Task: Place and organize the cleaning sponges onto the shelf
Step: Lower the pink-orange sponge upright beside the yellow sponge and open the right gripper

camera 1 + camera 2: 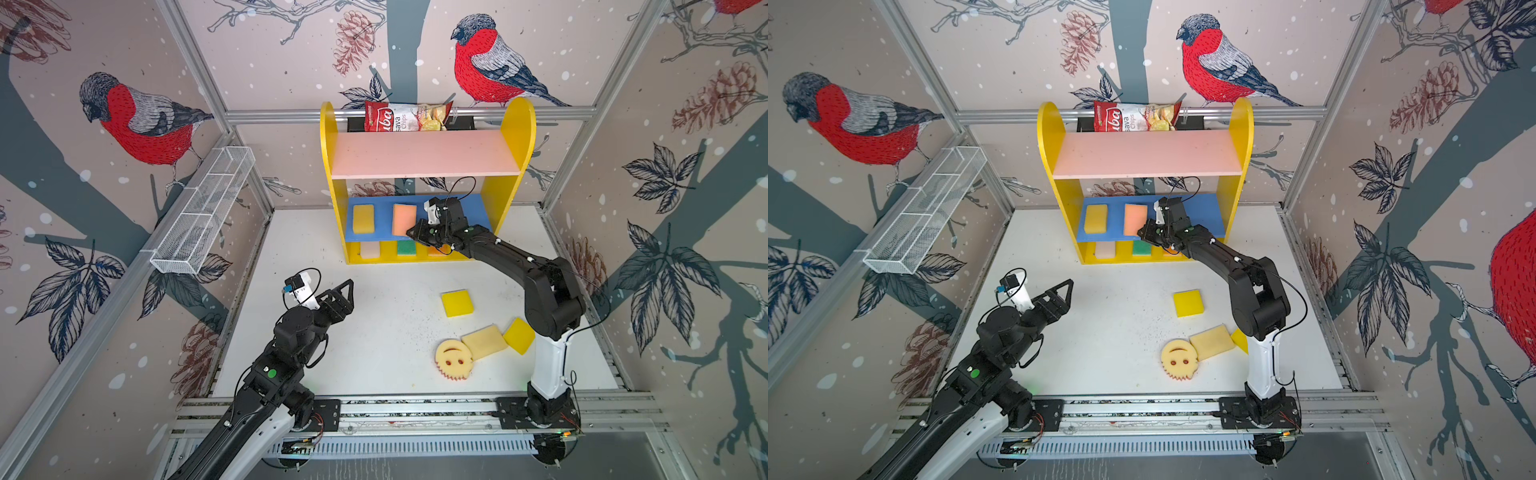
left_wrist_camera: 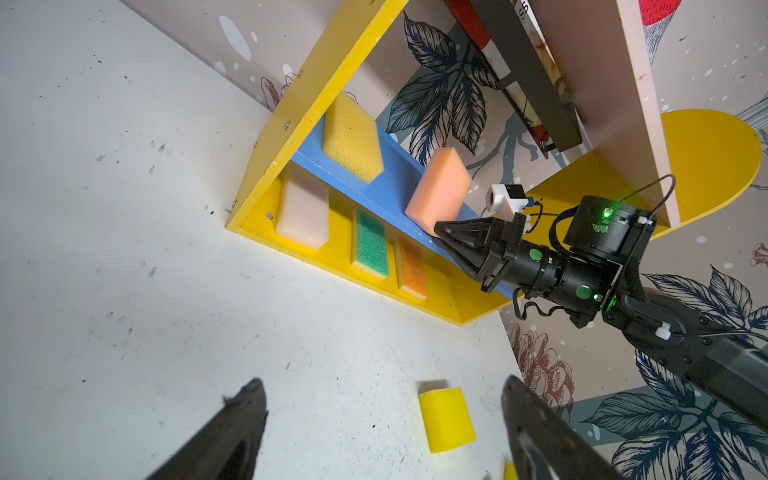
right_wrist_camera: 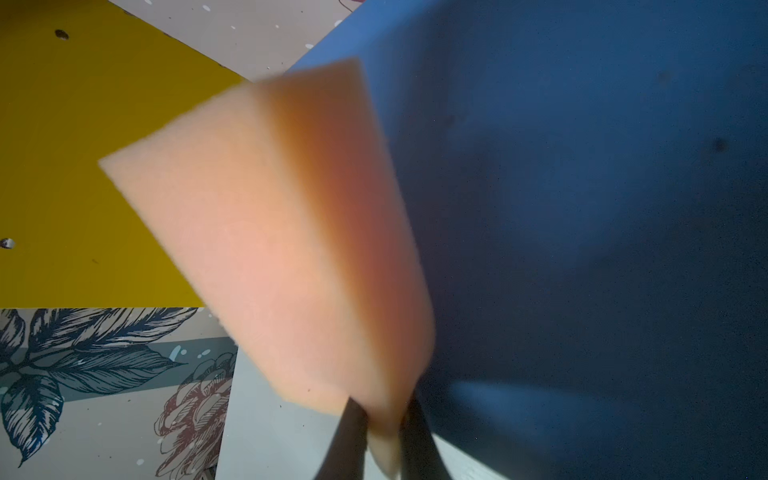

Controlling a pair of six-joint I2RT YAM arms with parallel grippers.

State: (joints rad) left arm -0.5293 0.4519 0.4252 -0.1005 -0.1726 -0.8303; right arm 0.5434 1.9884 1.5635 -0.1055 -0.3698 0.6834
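Peach sponge (image 3: 270,249), edge between right jaws

Yellow-sided wooden shelf (image 1: 517,137) is sitting at the back of the white bench (image 1: 374,332). On its blue middle board (image 1: 383,216), a coarse yellow block sponge (image 1: 363,218) is lying left of a peach foam block (image 1: 404,219). Out front, a round yellow smiley-face sponge (image 1: 453,359) is touching a cream foam rectangle (image 1: 484,341), with a yellow foam square (image 1: 457,303) lying behind them.
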